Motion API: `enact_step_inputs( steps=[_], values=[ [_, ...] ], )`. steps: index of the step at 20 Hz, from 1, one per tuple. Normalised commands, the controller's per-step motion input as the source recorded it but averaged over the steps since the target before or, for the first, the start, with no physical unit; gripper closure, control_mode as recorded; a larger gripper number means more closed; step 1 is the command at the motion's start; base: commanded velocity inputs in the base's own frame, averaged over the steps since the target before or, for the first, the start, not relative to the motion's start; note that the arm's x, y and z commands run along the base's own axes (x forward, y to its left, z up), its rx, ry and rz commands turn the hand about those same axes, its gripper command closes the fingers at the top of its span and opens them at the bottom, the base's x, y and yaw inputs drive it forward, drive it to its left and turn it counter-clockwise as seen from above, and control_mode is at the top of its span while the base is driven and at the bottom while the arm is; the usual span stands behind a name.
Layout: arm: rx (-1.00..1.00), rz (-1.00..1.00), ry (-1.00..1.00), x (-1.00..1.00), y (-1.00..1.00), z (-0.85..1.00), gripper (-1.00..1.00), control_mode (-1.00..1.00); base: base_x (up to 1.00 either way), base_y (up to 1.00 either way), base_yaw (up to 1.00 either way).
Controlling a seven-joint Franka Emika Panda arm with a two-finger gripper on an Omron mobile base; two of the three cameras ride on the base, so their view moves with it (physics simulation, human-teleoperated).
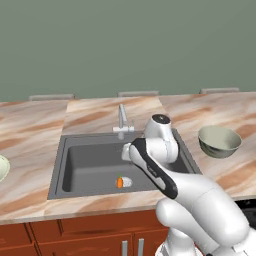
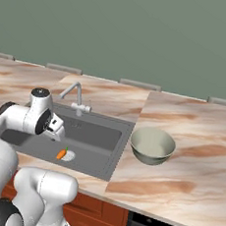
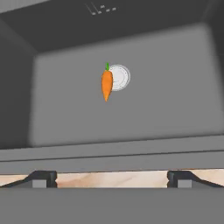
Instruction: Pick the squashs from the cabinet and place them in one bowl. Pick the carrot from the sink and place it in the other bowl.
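Observation:
The carrot (image 3: 106, 85) lies on the floor of the dark grey sink (image 1: 75, 165), right beside the round drain (image 3: 119, 78). It also shows as a small orange piece, carrot (image 1: 120, 182) and carrot (image 2: 61, 154). My gripper (image 3: 111, 180) hangs over the sink, well above the carrot, open and holding nothing. The greyish other bowl (image 1: 220, 141) stands on the counter right of the sink, also bowl (image 2: 152, 146). At the left edge peeks the pale green-cream bowl (image 1: 2, 168). The squashs and the cabinet are out of view.
A slim silver tap (image 1: 122, 120) rises at the sink's back rim, close behind my hand. Marbled counter (image 2: 188, 172) runs on both sides of the sink. Red-brown lower drawers (image 1: 75, 237) sit under the front edge.

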Motion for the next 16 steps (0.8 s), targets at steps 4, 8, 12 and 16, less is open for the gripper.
enact_step_inputs(
  steps=[4, 8, 12, 16],
  values=[
    [0.00, -0.05, 0.00, 0.12, 0.16, -0.20, -1.00, -1.00, 0.00, 0.00, 0.00],
    [0.00, -0.05, 0.00, 0.20, 0.11, -0.19, -1.00, -1.00, 0.00, 0.00, 0.00],
    [-0.01, 0.00, 0.00, 0.16, 0.00, -0.19, -1.00, -1.00, 0.00, 0.00, 0.00],
    [-0.04, 0.00, 0.00, 0.08, 0.00, -0.23, -1.00, -1.00, 0.00, 0.00, 0.00]
  ],
)
